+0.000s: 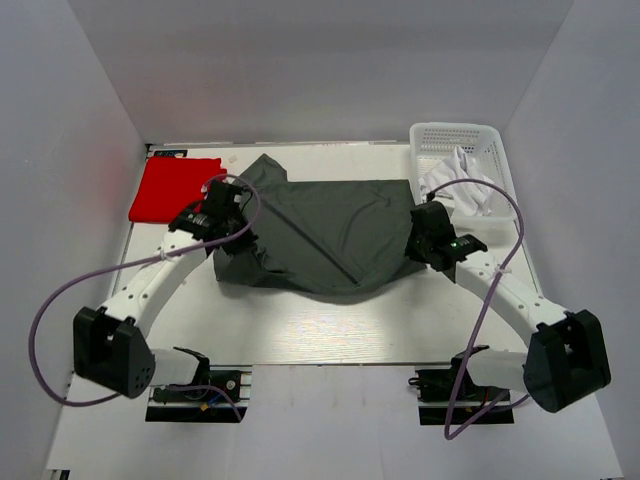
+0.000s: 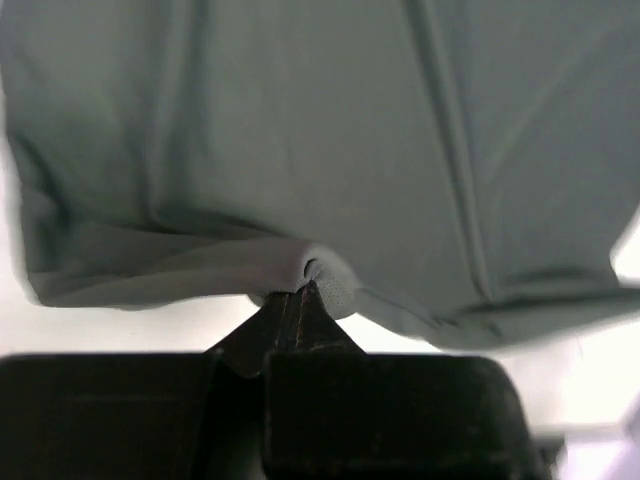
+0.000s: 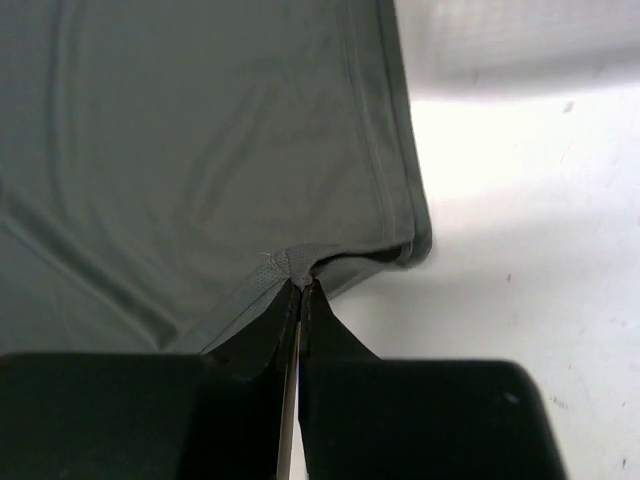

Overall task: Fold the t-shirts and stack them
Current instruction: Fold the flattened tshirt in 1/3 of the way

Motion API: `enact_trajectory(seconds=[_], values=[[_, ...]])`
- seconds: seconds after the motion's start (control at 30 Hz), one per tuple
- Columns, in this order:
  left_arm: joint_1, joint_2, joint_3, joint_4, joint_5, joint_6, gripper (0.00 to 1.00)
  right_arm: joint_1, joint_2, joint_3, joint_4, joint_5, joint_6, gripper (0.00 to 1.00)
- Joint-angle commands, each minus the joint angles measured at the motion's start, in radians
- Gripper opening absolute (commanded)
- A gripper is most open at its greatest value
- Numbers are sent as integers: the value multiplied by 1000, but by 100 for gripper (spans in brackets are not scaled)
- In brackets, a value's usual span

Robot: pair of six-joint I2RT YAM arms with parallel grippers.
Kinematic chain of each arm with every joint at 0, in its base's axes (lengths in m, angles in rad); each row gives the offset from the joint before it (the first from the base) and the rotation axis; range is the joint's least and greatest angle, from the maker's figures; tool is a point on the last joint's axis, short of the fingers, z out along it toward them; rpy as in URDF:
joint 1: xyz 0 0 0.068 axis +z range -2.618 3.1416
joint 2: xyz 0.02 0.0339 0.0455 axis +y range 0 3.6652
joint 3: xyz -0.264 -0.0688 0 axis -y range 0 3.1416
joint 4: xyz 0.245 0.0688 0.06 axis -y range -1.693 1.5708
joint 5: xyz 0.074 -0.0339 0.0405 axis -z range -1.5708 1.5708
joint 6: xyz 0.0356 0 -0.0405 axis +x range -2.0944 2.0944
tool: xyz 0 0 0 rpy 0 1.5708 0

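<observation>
The dark grey t-shirt point(image 1: 330, 235) is pinched thinly at the tips of the closed left gripper point(image 2: 301, 296) and right gripper point(image 3: 300, 287), and could be freed by uneven pulling.

- Bright, even overhead light is washing the white table point(image 1: 330, 330) in the top view; shadows under the arms point(image 1: 160, 280) are falling soft.
- The left wrist view is smearing the grey t-shirt point(image 2: 300, 130) with blur, the table behind glaring white.
- The right wrist view is showing the cloth sharper, its dark foreground out of focus.
</observation>
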Motion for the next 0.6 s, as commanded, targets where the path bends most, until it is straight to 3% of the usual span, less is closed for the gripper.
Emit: enact_trajectory(seconds=[0.0,0.27,0.57], values=[[15,78,173,-40,-234,23,0,-20,70,92,24,89,-26,0],[47,343,352,-43,-382,33,0,-63,212,216,22,152,-38,0],[79,500,410,231,-295,313,0,-98,388,336,32,145,-72,0]])
